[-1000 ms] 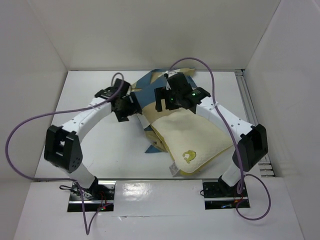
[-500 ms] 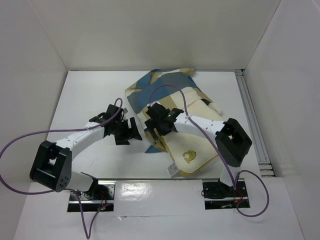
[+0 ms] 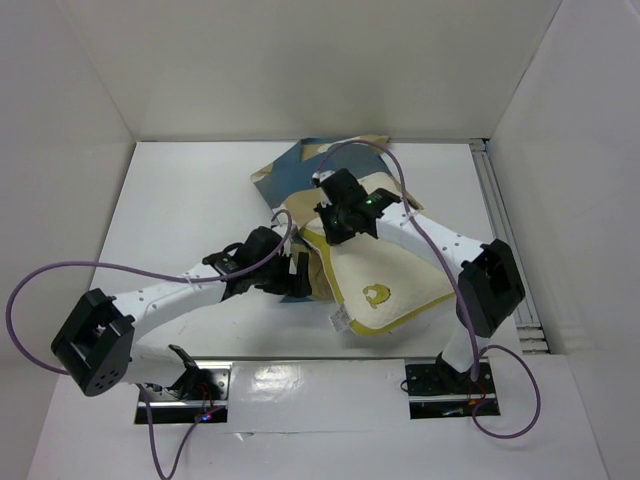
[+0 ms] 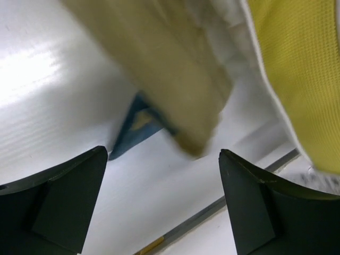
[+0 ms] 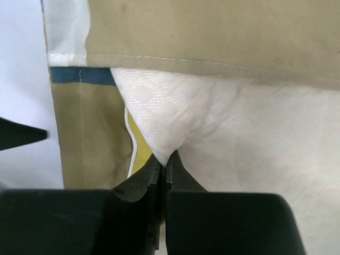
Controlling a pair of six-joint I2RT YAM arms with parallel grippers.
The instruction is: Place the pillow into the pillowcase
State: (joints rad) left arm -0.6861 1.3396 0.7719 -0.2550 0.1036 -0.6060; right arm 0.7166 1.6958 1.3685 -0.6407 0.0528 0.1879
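Observation:
The cream quilted pillow [image 3: 385, 270], with its yellow edge and small emblem [image 3: 377, 294], lies at the table's middle right. Its far end sits on the blue and tan checked pillowcase [image 3: 300, 172]. My right gripper [image 3: 335, 228] is at the pillow's far left corner. In the right wrist view it [image 5: 166, 158] is shut on a pinch of the pillow [image 5: 175, 122], just under the pillowcase's tan hem [image 5: 212, 42]. My left gripper [image 3: 298, 280] is low by the pillowcase's near left fold. It [image 4: 163, 153] stands open over bare table, with the tan fold [image 4: 170, 79] just ahead.
A metal rail [image 3: 500, 220] runs along the table's right side. White walls close in the back and both sides. Purple cables [image 3: 60, 275] loop over both arms. A white label [image 3: 340, 320] hangs off the pillow's near corner.
The right gripper has moved back onto the pillow's far left corner and shut on its fabric. The left arm has swung right, toward the pillowcase's near fold, and its jaws have opened wider.

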